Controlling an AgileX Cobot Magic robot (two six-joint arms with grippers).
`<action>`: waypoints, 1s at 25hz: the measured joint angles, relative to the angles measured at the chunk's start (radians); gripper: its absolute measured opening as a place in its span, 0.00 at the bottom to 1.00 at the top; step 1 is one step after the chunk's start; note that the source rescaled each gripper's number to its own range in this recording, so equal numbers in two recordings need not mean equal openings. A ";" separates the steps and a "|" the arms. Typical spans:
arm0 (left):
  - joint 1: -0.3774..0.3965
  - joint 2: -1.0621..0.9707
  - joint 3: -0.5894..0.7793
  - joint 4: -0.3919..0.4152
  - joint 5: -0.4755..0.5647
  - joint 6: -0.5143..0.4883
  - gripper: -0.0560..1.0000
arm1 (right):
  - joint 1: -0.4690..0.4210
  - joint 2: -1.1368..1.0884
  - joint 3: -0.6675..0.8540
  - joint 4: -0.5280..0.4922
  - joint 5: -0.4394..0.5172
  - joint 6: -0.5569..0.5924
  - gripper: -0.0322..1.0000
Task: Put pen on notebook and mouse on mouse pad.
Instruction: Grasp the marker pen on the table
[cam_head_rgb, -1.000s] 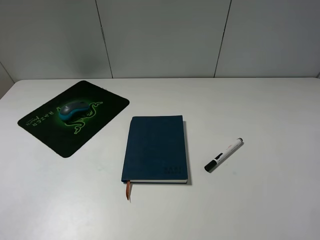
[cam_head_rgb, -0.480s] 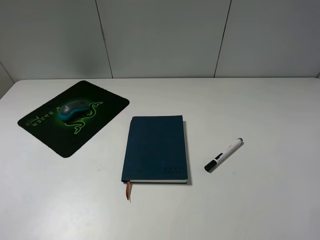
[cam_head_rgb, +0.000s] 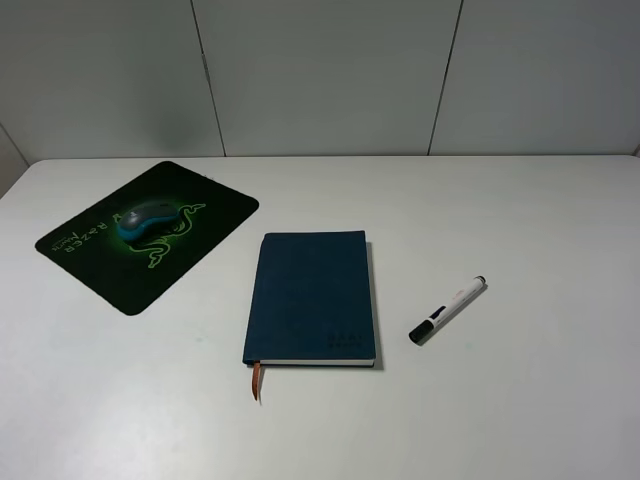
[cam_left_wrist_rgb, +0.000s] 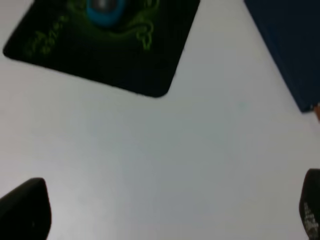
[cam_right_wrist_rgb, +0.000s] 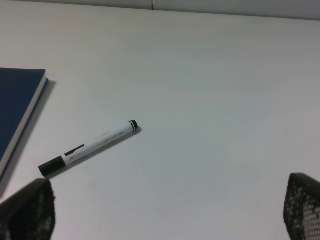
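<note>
Right wrist view: the right gripper (cam_right_wrist_rgb: 162, 207) is spread wide and empty. The pen (cam_right_wrist_rgb: 90, 147) lies on the table (cam_right_wrist_rgb: 225, 75) beside the notebook (cam_right_wrist_rgb: 15, 100), not touching. The left gripper (cam_left_wrist_rgb: 167, 210) is spread wide too. The mouse (cam_head_rgb: 147, 218) already sits on the mouse pad (cam_head_rgb: 140, 275). So the pen is next, I think: pinch across its white middle, then lay it flat on the notebook. The pad says RAZER in green.

The table (cam_head_rgb: 520, 220) looks smooth and matt, the pen (cam_head_rgb: 447, 309) plastic, the notebook (cam_head_rgb: 312, 295) cover perhaps cloth-textured
</note>
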 joint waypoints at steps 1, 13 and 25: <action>0.000 -0.019 0.000 0.000 0.000 0.000 1.00 | 0.000 0.000 0.000 0.000 0.000 0.000 1.00; 0.000 -0.069 0.000 0.000 0.000 0.000 1.00 | 0.000 0.000 0.000 0.000 0.000 0.000 1.00; 0.000 -0.070 0.000 0.000 0.001 0.000 1.00 | 0.000 0.000 0.000 0.000 0.000 0.000 1.00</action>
